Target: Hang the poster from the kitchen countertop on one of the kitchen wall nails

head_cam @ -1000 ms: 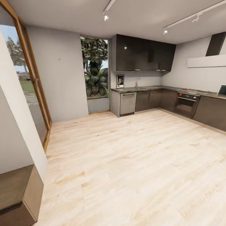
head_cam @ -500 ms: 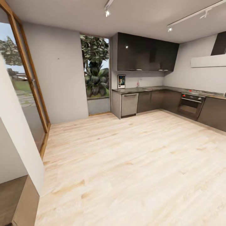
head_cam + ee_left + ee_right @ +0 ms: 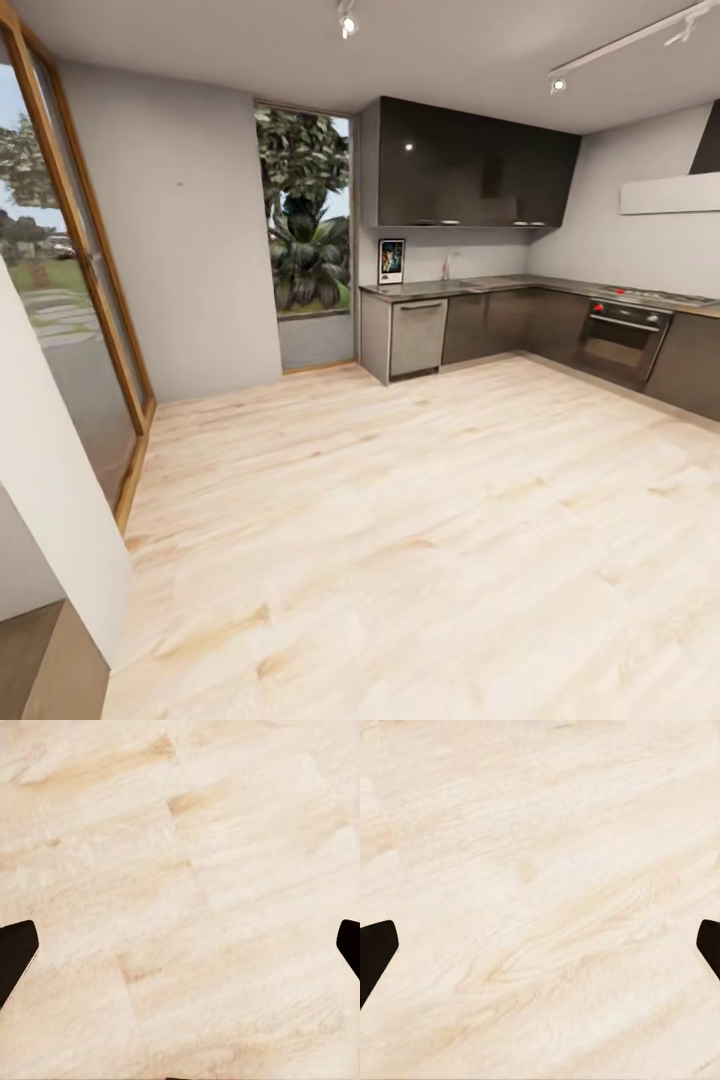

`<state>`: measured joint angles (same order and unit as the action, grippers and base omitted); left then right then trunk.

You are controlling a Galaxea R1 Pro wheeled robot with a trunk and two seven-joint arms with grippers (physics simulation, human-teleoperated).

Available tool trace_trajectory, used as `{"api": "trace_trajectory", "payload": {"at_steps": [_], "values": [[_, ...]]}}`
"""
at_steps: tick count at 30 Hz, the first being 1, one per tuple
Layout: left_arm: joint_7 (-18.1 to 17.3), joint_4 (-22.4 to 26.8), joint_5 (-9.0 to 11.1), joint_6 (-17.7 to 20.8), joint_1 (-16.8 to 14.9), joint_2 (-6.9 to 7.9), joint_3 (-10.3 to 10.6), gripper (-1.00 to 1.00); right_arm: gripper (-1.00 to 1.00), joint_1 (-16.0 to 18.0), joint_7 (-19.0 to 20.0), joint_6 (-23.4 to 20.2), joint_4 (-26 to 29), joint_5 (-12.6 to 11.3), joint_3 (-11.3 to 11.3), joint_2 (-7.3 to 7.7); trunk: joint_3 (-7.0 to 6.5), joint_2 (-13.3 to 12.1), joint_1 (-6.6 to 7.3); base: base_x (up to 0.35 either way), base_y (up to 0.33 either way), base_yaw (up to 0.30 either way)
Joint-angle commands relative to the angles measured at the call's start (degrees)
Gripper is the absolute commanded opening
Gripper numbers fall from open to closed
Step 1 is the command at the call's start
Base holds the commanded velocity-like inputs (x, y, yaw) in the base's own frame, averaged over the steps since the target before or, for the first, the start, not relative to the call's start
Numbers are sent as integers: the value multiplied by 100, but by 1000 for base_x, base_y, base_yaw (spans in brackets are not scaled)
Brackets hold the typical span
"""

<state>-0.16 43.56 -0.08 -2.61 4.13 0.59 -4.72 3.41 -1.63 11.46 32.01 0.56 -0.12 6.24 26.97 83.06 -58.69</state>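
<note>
Floor [image 3: 420, 540]: pale wood planks, seen across the room.
Wall cabinets [image 3: 470, 165]: glossy dark fronts, mounted above the corner run.
Oven [image 3: 620, 335]: built in below the hob, red knobs seen.
Dishwasher [image 3: 417, 337]: grey front, at the run's near end.
Window [image 3: 305, 215]: tall, foliage seen behind it.
Glass door [image 3: 60, 270]: wood-framed, at the left.
Ceiling spotlights [image 3: 348, 22]: mounted on tracks.

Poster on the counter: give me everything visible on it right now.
The poster is a small upright rectangle seen from across the room, with a thin dark frame, a pale inner border and dark bluish artwork too small to read. It stands on the left end of the kitchen countertop, apparently against the pale wall below the dark upper cabinets and above the steel-fronted appliance. Nothing else appears to touch it.
</note>
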Motion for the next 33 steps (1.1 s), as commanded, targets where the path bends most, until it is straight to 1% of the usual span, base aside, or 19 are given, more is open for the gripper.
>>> {"api": "trace_trajectory", "payload": {"at_steps": [1, 11, 18, 33], "values": [[-2, 3, -1, -12, 1, 0, -2, 100, 100, 2, -13, 18, -2, 6, -1, 0, 5, 2, -4, 342, 90, 0], [-2, -98, 1, -12, 1, 0, 1, 100, 100, 2, -21, 21, -2, 6, -11, 11, 5, 2, -4, 342, 90, 0], [-1, -118, 2, -11, 1, 2, -2, 100, 100, 2, -127, 15, -10, -8, -9, 126, 5, 2, -4, 342, 101, 0], [7, -120, 2, -3, 1, 2, -2, 100, 100, 2, -136, 14, -11, -4, -3, 140, 5, 2, -4, 342, 105, 0]]}}
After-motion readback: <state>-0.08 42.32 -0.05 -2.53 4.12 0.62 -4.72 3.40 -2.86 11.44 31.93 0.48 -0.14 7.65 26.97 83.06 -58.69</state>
